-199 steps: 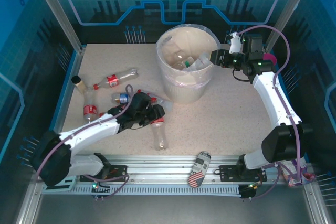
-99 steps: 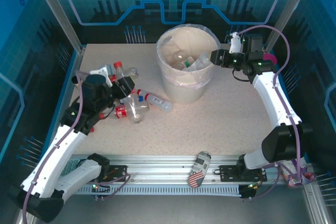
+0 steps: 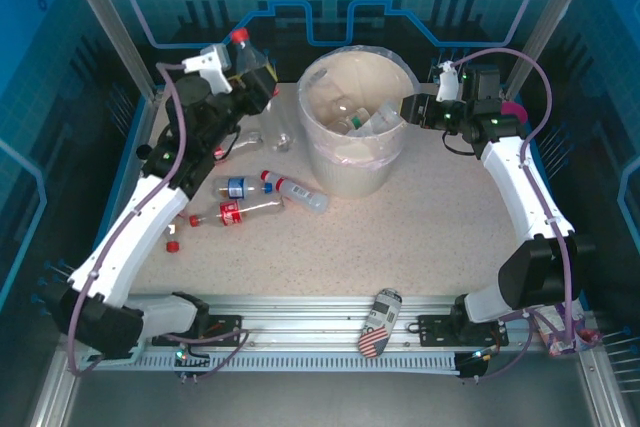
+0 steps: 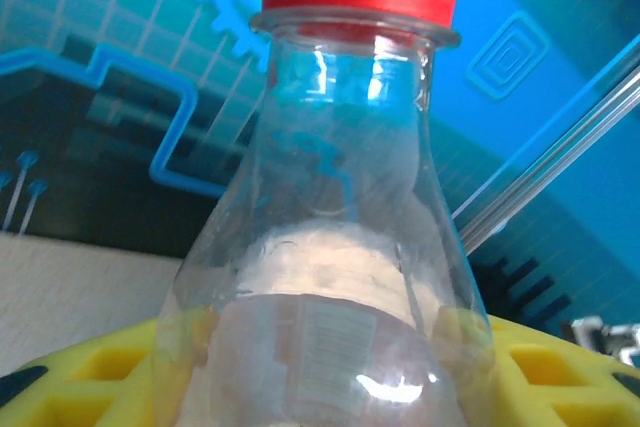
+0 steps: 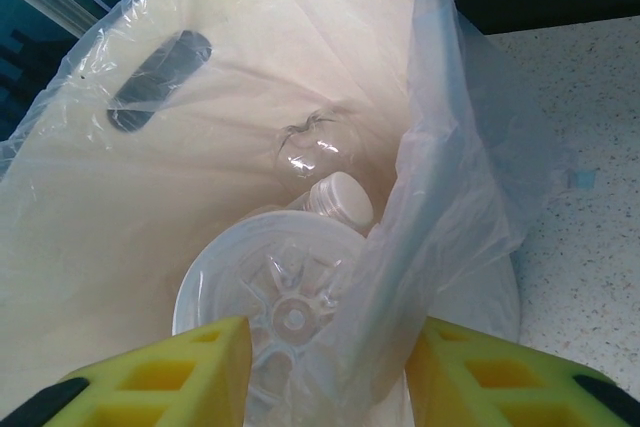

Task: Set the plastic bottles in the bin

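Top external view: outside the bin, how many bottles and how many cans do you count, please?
Bottles lying on the table: at least 4
Bottle in the left gripper: 1
Printed can: 1
Total: at least 6

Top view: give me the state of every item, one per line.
Left gripper: shut on held bottle, in the air.
Right gripper: at the bin's rim, grip unclear.
Bin: upright, lined, partly filled.
Loose bottles: lying on their sides.
Can: lying at the near edge.
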Robot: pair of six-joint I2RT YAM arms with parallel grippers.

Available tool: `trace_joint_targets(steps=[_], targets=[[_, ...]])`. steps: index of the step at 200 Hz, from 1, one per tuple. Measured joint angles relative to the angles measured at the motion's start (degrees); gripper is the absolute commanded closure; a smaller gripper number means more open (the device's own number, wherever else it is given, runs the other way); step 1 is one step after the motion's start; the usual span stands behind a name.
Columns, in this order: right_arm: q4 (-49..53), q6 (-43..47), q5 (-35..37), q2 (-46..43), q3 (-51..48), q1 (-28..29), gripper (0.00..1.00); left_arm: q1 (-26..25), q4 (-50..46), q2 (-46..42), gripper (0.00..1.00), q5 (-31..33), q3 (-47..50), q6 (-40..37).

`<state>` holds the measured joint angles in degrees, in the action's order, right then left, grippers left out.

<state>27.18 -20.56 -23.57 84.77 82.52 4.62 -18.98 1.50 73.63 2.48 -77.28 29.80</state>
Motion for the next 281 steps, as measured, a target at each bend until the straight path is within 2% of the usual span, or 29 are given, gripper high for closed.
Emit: trace_joint_targets(steps=[40,76,105,132,176,217,281], targets=[[-0.28,-0.72,-0.09,0.17,-0.07,0.0,0.56,-0.66,12.9,9.77,0.9,-3.28,-6.54,-1.6],[-1.51,-1.7,-0.63,0.17,-0.61,0.0,0.57,-4.11,14.71,20.06,0.87,-7.82,-17.64,-10.54],[-1.49,-1.7,-0.63,0.17,-0.66,0.0,0.57,-6.82,10.88,27.52,0.87,-11.5,-25.2,-17.16],[-1.46,-1.7,-0.55,0.17,-0.66,0.0,0.57,-9.07,4.94,32.04,0.87,-13.05,-28.3,-22.95],[-1.38,-1.51,-0.5,0.17,-0.66,0.09,0.57,-11.21,-1.64,35.95,0.88,-14.6,-28.35,-28.28],[-0.66,-1.05,-0.44,0.17,-0.28,0.13,0.57,-11.54,-3.98,36.39,0.87,-15.04,-26.69,-32.92],[-0.63,-0.85,-0.22,0.17,-0.26,0.22,0.57,-11.91,-9.75,39.32,0.87,-16.46,-26.71,-36.61]])
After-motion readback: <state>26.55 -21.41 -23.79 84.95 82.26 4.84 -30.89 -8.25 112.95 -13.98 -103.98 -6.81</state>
